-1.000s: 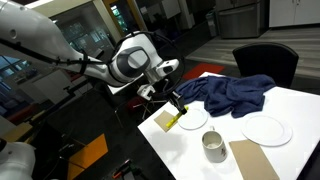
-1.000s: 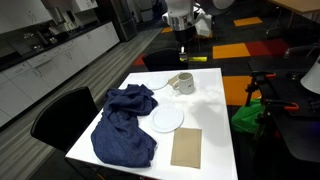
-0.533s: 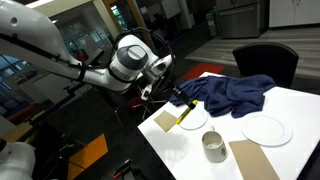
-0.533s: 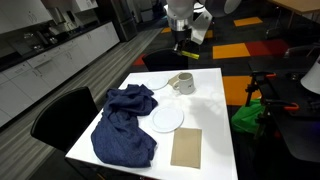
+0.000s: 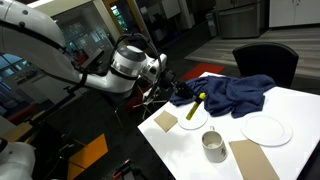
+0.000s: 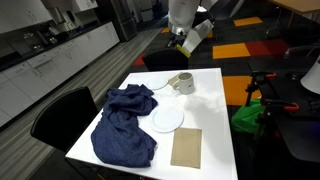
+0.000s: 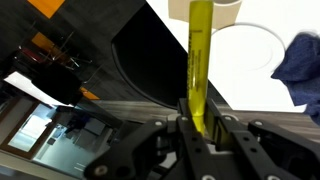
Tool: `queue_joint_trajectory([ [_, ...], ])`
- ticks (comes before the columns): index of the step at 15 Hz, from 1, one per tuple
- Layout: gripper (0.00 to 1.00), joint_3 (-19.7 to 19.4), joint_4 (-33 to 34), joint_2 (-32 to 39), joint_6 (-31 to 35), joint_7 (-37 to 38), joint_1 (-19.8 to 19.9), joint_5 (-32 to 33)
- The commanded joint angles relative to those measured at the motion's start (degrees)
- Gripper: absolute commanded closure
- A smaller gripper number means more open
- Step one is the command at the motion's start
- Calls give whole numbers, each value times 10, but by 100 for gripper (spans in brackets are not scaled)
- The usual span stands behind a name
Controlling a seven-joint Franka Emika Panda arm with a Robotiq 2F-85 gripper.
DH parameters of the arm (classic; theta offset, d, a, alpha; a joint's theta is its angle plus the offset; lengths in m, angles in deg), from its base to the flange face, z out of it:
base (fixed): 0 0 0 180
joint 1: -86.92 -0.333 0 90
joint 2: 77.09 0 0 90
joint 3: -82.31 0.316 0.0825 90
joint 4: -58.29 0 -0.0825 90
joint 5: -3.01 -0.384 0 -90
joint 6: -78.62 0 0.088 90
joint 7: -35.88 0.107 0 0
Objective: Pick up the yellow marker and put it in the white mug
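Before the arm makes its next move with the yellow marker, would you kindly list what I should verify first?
1. Gripper shut on the yellow marker: ok.
2. Marker lifted off the table: ok.
3. White mug upright, mouth up: ok.
4. Marker above the mug: not ok, it hangs off to one side of it.
5. Mug empty inside: cannot tell.
6. Blue cloth apart from the mug: ok.

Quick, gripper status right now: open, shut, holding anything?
Gripper: shut on the yellow marker.
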Motion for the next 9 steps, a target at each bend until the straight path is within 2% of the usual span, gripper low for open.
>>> queue_joint_trajectory([
  [1, 95, 20, 16, 34, -74, 153, -9, 53],
  [6, 95, 35, 28, 85, -169, 340, -17, 81],
  [9, 95, 39, 42, 112, -213, 403, -18, 80],
])
